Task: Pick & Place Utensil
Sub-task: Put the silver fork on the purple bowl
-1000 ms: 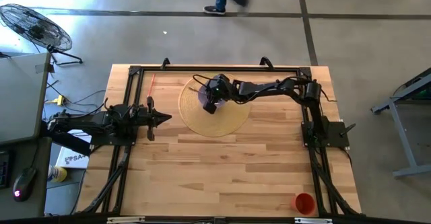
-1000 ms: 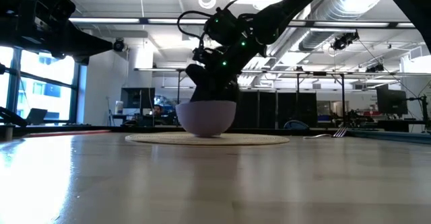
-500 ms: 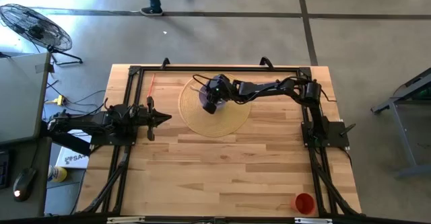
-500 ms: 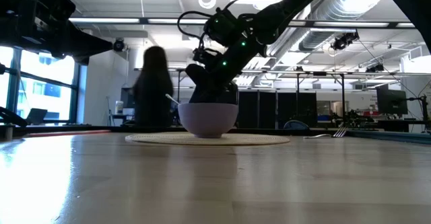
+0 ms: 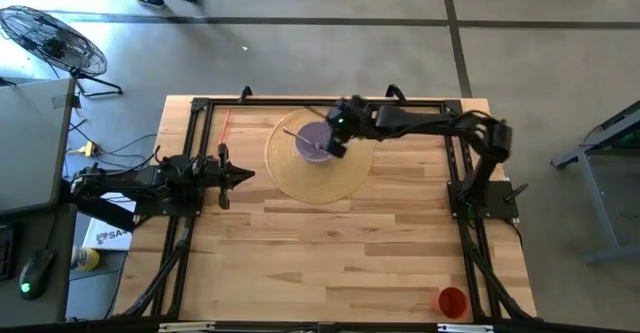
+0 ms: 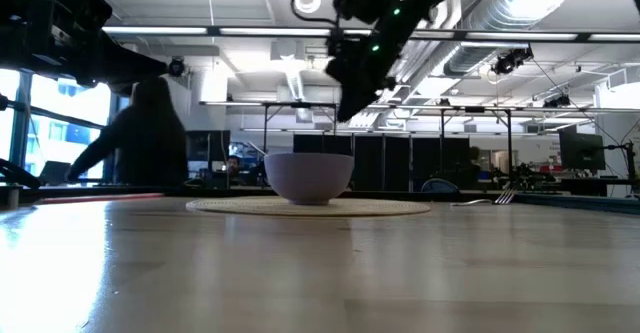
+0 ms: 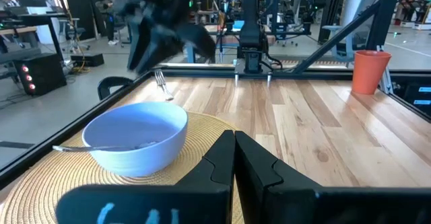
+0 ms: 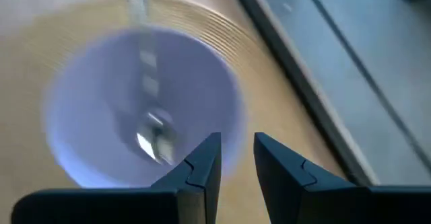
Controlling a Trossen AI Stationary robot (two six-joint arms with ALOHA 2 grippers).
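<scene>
The utensil lies inside the pale bowl, which sits on the round woven mat. It looks like a spoon: the working end rests on the bowl's floor and the thin handle leans on the rim and sticks out over it. Its long axis runs away from the right gripper, which hangs just above the bowl's rim on the side nearest its own arm. So the spoon is below this gripper and a little beyond it, with the handle pointing to the far side of the bowl.

In the right wrist view its two fingers stand a small gap apart with nothing between them, so the gripper is narrow and empty. I judge the spoon is already placed, and the coming move is probably only to lift clear; the bowl's rim directly under the fingers is the one thing it could knock.

The left gripper waits well apart, beyond the mat's edge on the opposite side, with fingers pressed together. A fork lies on the table past the bowl, and an orange cup stands far off near the table corner. A person walks on the floor behind the table.
</scene>
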